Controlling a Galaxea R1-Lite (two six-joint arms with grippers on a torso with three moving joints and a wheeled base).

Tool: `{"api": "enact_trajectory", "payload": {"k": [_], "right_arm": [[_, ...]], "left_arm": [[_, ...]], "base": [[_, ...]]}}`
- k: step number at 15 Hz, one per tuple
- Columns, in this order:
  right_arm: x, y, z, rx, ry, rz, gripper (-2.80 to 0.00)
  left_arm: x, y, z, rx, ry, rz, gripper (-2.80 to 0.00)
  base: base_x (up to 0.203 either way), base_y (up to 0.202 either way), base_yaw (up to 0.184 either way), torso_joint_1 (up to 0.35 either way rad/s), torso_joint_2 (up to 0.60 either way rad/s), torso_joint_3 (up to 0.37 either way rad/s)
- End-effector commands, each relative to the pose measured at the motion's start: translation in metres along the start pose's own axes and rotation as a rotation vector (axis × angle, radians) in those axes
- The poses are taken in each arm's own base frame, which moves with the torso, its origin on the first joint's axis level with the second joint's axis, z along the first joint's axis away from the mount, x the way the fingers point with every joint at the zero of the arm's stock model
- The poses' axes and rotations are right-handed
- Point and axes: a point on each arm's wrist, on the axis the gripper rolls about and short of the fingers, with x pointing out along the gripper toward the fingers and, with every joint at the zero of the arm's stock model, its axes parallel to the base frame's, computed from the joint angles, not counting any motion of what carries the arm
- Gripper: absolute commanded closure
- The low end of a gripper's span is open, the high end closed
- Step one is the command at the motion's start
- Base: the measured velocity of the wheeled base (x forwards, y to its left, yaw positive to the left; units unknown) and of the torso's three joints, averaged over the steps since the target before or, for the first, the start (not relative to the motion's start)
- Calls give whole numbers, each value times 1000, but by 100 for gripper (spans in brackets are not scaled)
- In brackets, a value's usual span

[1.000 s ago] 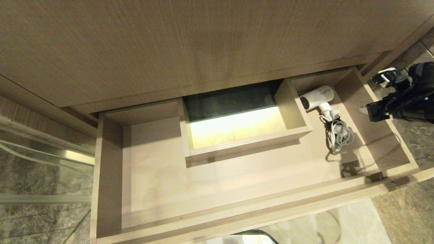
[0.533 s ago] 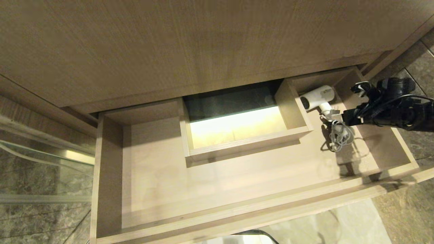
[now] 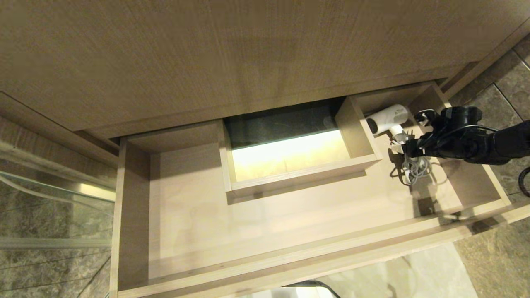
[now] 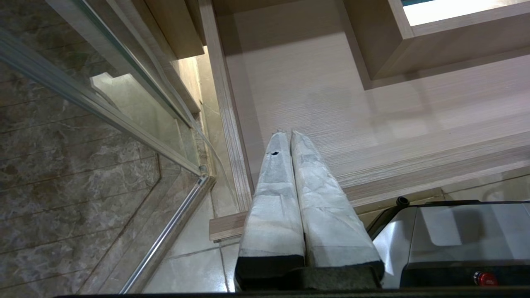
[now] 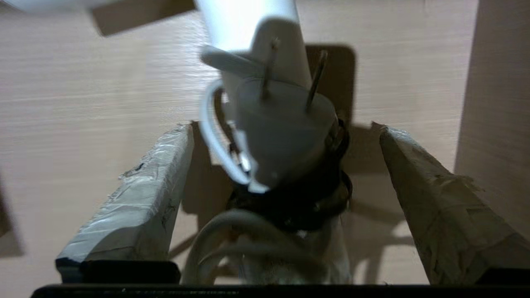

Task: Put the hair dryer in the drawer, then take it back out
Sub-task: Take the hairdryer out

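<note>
The drawer (image 3: 290,265) is pulled out wide. In its back right corner the white hair dryer (image 3: 387,117) lies on the drawer floor, with its bundled cord (image 3: 414,169) just in front of the handle. My right gripper (image 3: 414,133) reaches in over the drawer's right wall and is open. In the right wrist view its fingers (image 5: 157,178) stand on either side of the grey plug (image 5: 285,132) and the cord loops, with the white handle (image 5: 248,20) just beyond; neither finger touches them. My left gripper (image 4: 285,133) is shut, parked over the drawer's front left corner (image 4: 232,136).
A boxed cutout (image 3: 298,176) rises at the drawer's middle back, left of the hair dryer. A tall wood panel (image 3: 248,54) overhangs the back. A glass partition (image 3: 41,207) stands at left, tiled floor (image 3: 505,82) at right. My base (image 4: 455,240) sits below the drawer front.
My right arm has swung in from outside the drawer's right wall to over the hair dryer's handle and cord, and its jaws have spread wider. The hair dryer has stayed put.
</note>
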Motion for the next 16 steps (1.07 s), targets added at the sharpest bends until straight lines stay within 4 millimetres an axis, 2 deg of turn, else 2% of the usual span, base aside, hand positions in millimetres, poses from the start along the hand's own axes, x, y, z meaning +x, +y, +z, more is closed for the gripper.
{"api": "enact_trajectory", "payload": {"k": [1,3,4,9,16], "right_arm": [[13,0,-10,1,7,2,-280],[16,0,-12,-1,-1,2,-280],[16,0,-12,-2,-5,0,0],[13,-1,-7,-19,-24,-33,0],[-28,-3,26,-25,-77,-58,0]], "left_arm": [[0,0,0,0,-2,0,0],[0,0,0,0,0,0,0],[0,0,0,0,0,0,0],[0,0,0,0,1,0,0],[0,0,0,0,1,0,0]], "base": [[0,0,0,0,0,0],[0,0,0,0,0,0],[0,0,0,0,0,0],[0,0,0,0,0,0],[0,0,0,0,0,0]]}}
